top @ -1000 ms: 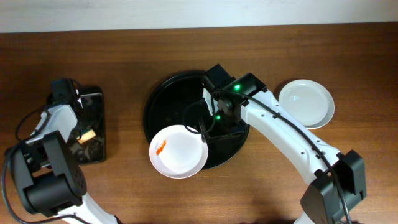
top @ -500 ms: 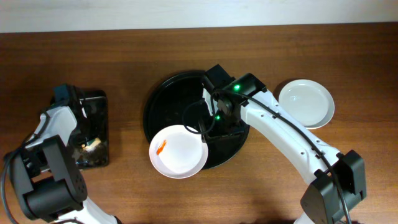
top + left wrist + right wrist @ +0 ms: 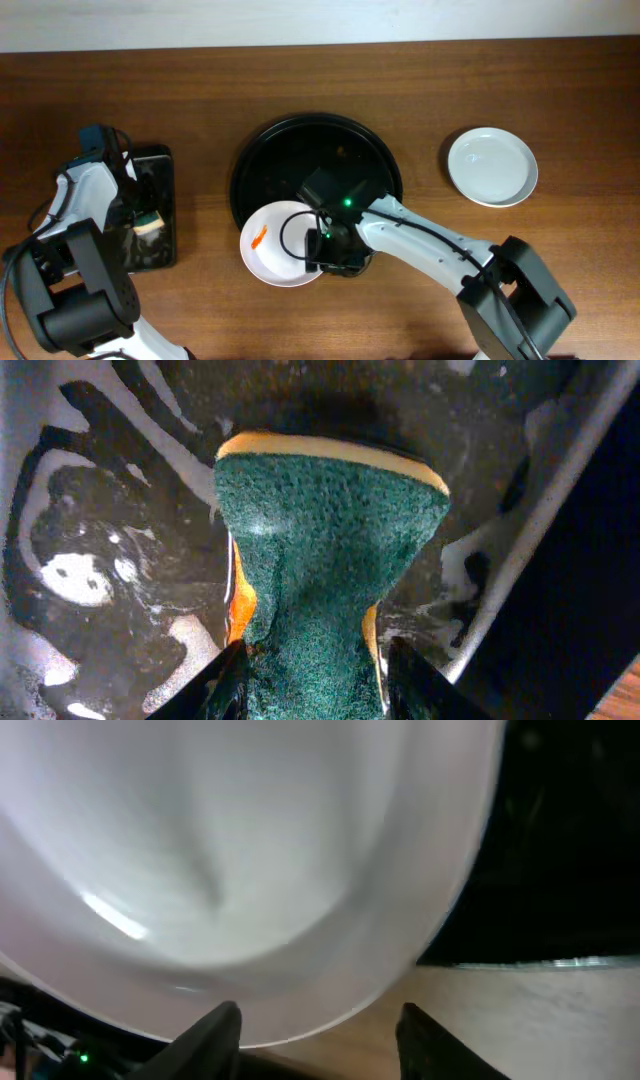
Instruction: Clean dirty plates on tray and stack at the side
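Note:
A white plate (image 3: pixel 280 245) with an orange smear (image 3: pixel 259 237) lies over the front left rim of the round black tray (image 3: pixel 300 160). My right gripper (image 3: pixel 326 252) is open at the plate's right edge. In the right wrist view its fingers (image 3: pixel 318 1035) straddle the plate's rim (image 3: pixel 250 850), one over the plate and one over the wood. A second, clean-looking plate (image 3: pixel 491 166) sits on the table at the right. Only two plates show. My left gripper (image 3: pixel 146 222) is part open around a green and yellow sponge (image 3: pixel 325 550) over the sponge tray.
The small rectangular black sponge tray (image 3: pixel 155 175) stands at the far left, wet and mottled in the left wrist view (image 3: pixel 100 510). The black tray's rim also shows in the right wrist view (image 3: pixel 570 840). The table is brown wood.
My right arm has moved from the tray's right half down to the smeared plate's right edge. My left gripper has slid toward the front of the sponge tray with the sponge.

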